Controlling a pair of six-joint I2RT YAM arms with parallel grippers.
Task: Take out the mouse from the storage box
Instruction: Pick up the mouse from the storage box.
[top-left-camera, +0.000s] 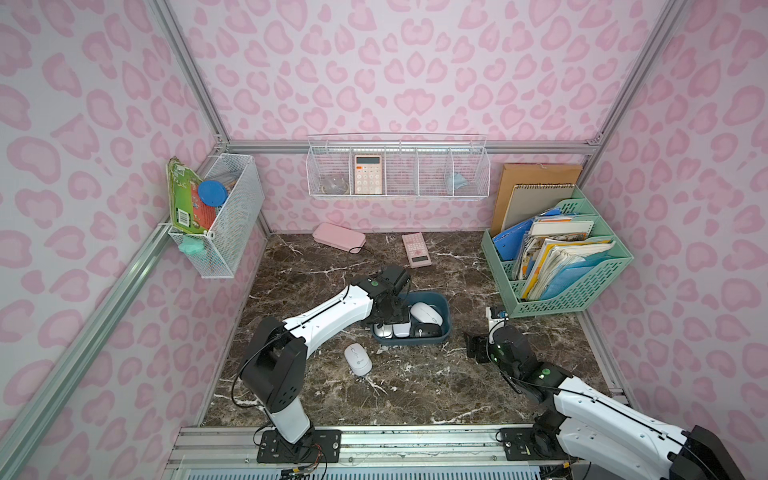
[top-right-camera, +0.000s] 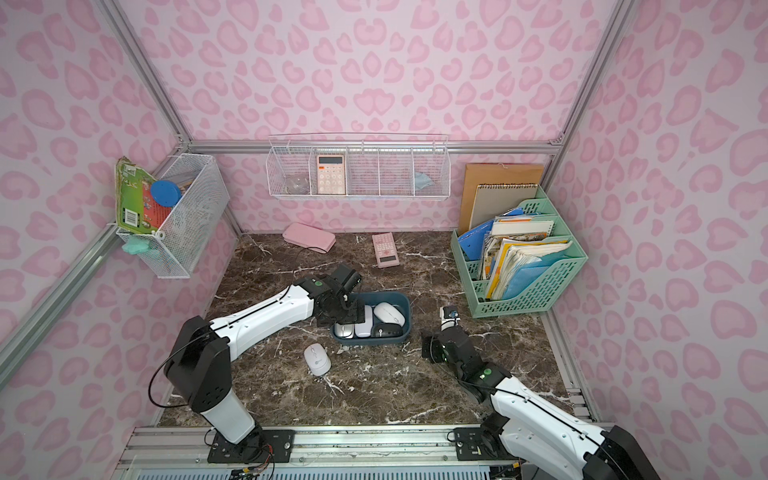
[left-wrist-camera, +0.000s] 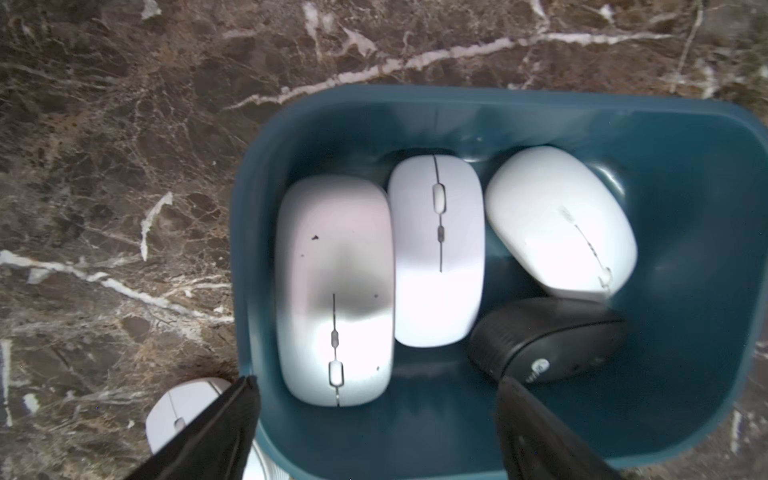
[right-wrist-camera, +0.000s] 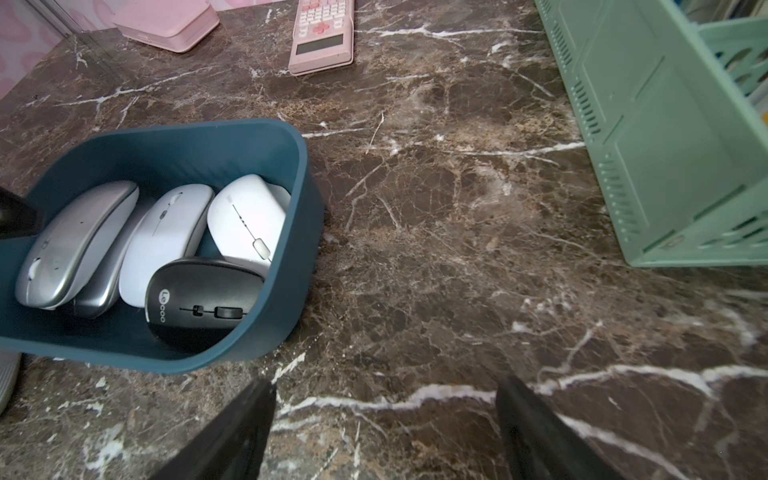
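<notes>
- Your table (top-left-camera: 415, 386) is dark marble. At its far edge lie a pink case (top-left-camera: 338, 237) and a pink calculator (top-left-camera: 417, 249), both well apart from the box.
- A green rack (top-left-camera: 557, 266) stuffed with papers stands at the far right. Two wire baskets (top-left-camera: 397, 166) hang on the walls. None of these is near either gripper.
- The box (top-left-camera: 415, 340) sits mid-table between your two arms, nearer the left one.
- Five mice show inside it.
  - The top silver mouse (left-wrist-camera: 334, 291) lies along the left end wall, partly over a second silver one.
  - The flat white mouse (left-wrist-camera: 438, 257) touches its side.
  - The round white mouse (left-wrist-camera: 557, 224) lies at an angle toward the far right.
  - The black mouse (left-wrist-camera: 548, 336) is just in front of the round white one.
- A loose mouse (top-left-camera: 357, 360) lies on the marble outside the box, just beside its near left corner.
- Your left gripper (left-wrist-camera: 377, 382) hangs over the box's left end, fingers spread wide and holding nothing.
  - In its wrist view, one fingertip (left-wrist-camera: 239, 399) lines up with the rim of the end wall, with the loose mouse behind it.
  - The other fingertip (left-wrist-camera: 519, 407) covers the end of the black mouse.
  - The wheel end of the top silver mouse lies between the two fingers.
  - You cannot tell from these views whether either finger touches the rim or a mouse.
- Your right gripper (right-wrist-camera: 386, 382) is to the right of the box over bare marble, fingers wide apart with nothing between them. The box is near, off to its side.
</notes>
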